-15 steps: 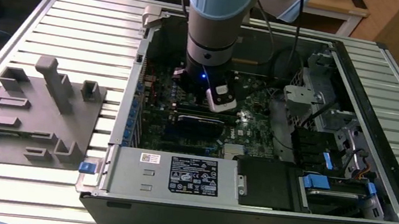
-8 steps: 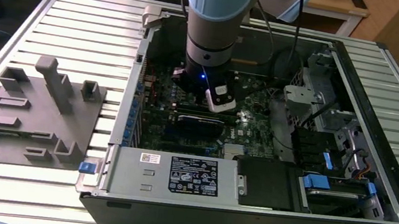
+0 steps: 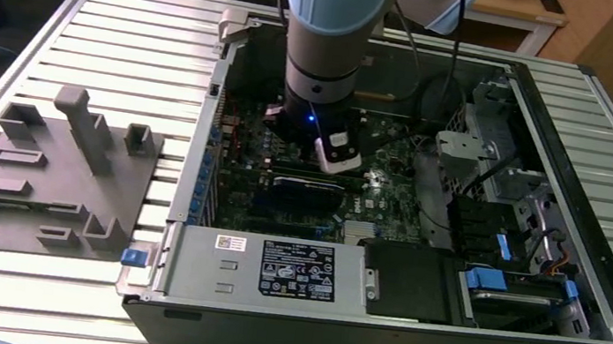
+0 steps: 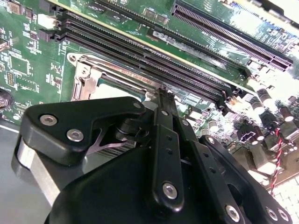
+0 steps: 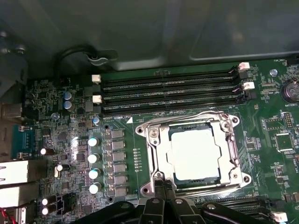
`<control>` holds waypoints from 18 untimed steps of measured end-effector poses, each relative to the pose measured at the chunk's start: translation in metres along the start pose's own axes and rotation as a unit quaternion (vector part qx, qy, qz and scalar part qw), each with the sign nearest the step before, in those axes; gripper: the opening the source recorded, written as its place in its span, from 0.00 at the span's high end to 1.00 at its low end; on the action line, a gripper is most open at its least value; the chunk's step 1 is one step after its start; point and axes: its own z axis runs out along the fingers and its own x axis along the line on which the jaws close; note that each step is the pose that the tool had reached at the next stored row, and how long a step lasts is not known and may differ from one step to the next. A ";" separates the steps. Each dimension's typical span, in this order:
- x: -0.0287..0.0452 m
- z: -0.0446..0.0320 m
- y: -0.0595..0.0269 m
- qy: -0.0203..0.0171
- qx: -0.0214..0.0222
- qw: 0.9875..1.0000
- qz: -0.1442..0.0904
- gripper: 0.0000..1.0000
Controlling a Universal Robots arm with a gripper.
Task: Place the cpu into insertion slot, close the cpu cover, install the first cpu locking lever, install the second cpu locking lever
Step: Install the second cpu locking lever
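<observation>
Gripper [image 5: 161, 186] clenched at cpu cover [image 5: 154, 154] edge; one cpu [image 5: 194, 156] seated.

A robotics lab or test workshop is indicated. An opened computer case [image 3: 420, 214] is laid on its side on a desk [image 3: 123, 32] built of slatted aluminium profiles, with a robot arm [image 3: 326, 41] reaching into it. A grey moulded fixture block [image 3: 51, 174] is set beside the case at the exterior view's left. Wooden tables [image 3: 518, 9] and bare floor are seen at the far side.
</observation>
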 end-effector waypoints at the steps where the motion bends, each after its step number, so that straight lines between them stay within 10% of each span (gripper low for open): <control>1: 0.0004 0.0003 -0.0001 0.000 -0.001 1.000 0.000 0.89; 18: 0.0043 0.0001 -0.0008 0.002 -0.014 1.000 0.001 0.89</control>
